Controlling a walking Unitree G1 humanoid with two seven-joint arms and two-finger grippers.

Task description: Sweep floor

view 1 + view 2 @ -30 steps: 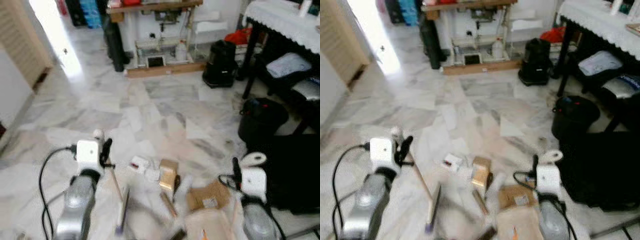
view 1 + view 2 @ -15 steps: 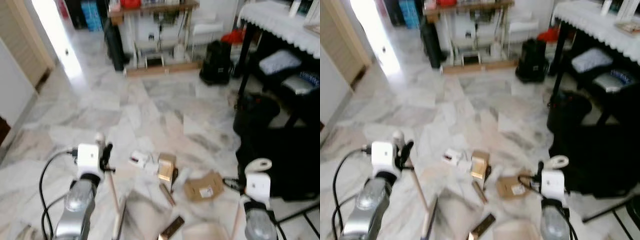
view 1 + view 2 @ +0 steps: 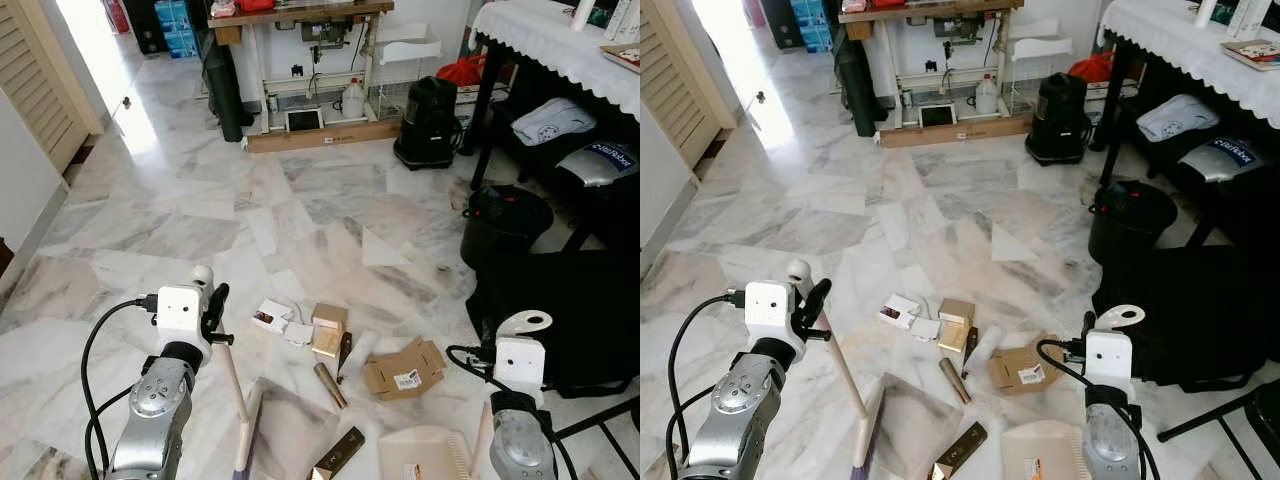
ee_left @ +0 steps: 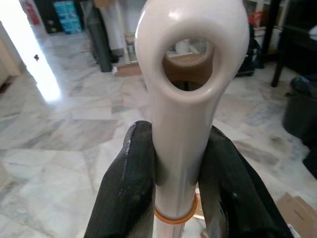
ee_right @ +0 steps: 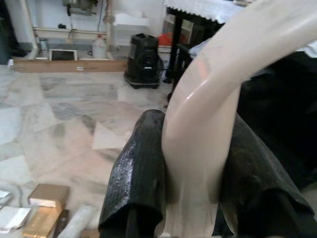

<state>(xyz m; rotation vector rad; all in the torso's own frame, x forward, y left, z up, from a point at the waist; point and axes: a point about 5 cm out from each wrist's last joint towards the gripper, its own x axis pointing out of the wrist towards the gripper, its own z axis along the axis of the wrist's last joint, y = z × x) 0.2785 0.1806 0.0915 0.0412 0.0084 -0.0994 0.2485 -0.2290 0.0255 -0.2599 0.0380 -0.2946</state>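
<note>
Clearly, the left gripper (image 4: 176,198) clamped the broom handle (image 3: 232,385) at lower left, and the right gripper (image 5: 190,198) pinched the dustpan (image 3: 425,455) handle. Litter lay centre-low; a hasty stroke could scatter the cardboard piece (image 3: 400,368) past the pan.

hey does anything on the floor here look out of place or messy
Yes. Litter lies scattered on the marble floor ahead of the robot: a flattened cardboard box, small gold boxes, white paper scraps and a tube. Nothing looks spilled or broken.
</note>
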